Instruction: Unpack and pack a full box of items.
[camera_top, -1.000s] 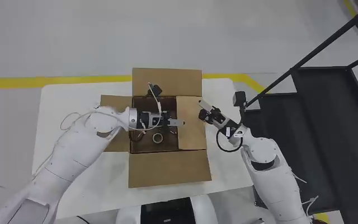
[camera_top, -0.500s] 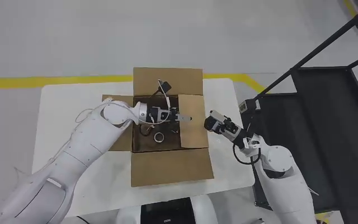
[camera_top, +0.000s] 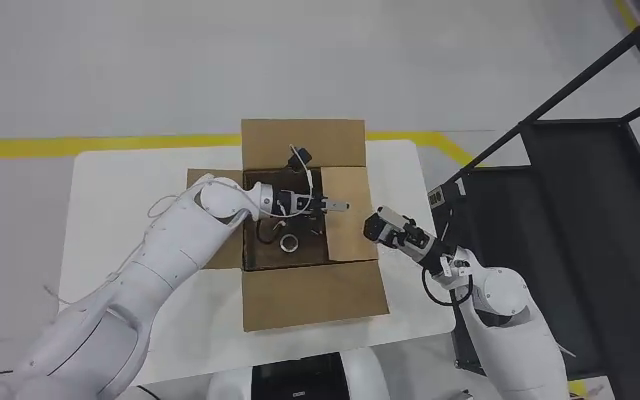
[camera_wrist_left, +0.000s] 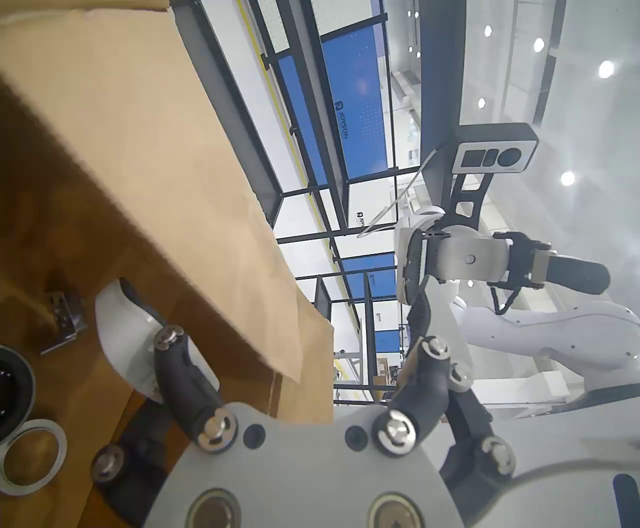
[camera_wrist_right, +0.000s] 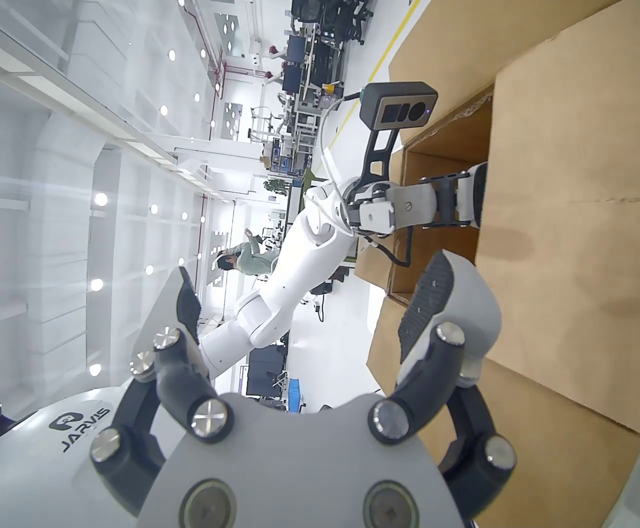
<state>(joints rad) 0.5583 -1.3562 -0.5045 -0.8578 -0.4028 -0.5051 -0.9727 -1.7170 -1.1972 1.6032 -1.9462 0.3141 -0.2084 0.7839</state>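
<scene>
An open cardboard box sits mid-table with its flaps spread. My left gripper reaches across the box and is open. One white finger is inside the box, and the right flap stands between the two fingers. On the box floor lie a metal ring, a black round part and a small metal clip. My right gripper hovers open just outside the right flap, holding nothing. From there the left gripper shows at the flap's far edge.
The white table has bare room left of the box. A black metal rack stands close on the right, beside my right arm. A yellow floor line runs behind the table.
My left gripper has pushed farther right across the box, onto the right flap. The box has slid slightly right. My right gripper has backed off the flap, toward the table's near side.
</scene>
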